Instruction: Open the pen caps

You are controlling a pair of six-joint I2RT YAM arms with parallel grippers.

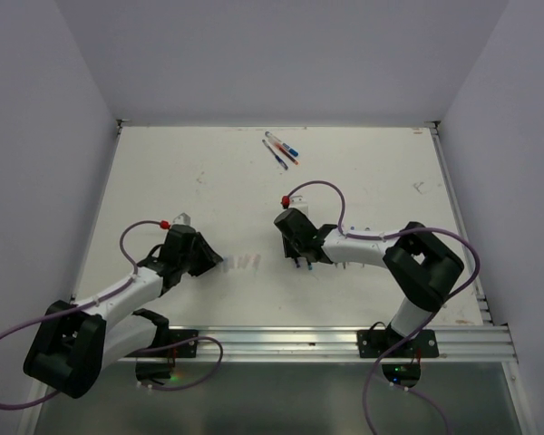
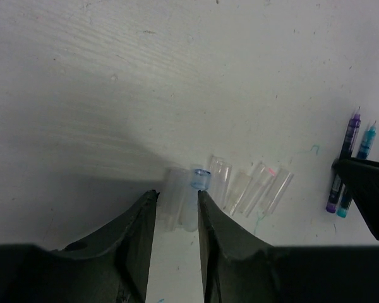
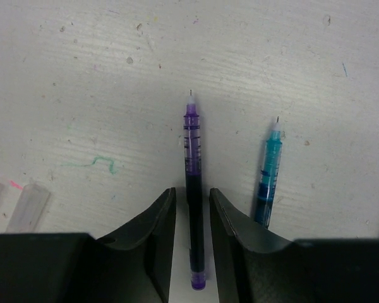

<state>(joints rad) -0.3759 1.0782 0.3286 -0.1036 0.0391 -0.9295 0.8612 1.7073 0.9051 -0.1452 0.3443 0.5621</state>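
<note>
Scuffed white tabletop (image 3: 82,63) holds the purple pen (image 3: 192,145) lengthwise between the right gripper's (image 3: 192,190) parted fingers, nib away, a clear pen cap (image 2: 192,196) left of it straddled by the left gripper's (image 2: 177,193) slack fingers, and, well beyond it, slanted pens (image 1: 281,149), probably still capped, nearer the right arm.

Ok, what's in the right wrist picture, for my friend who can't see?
A purple pen, cap off, lies on the white table between the open black fingers of the right gripper, tip pointing away. A teal pen lies right of it; clear caps sit at the left edge.
</note>
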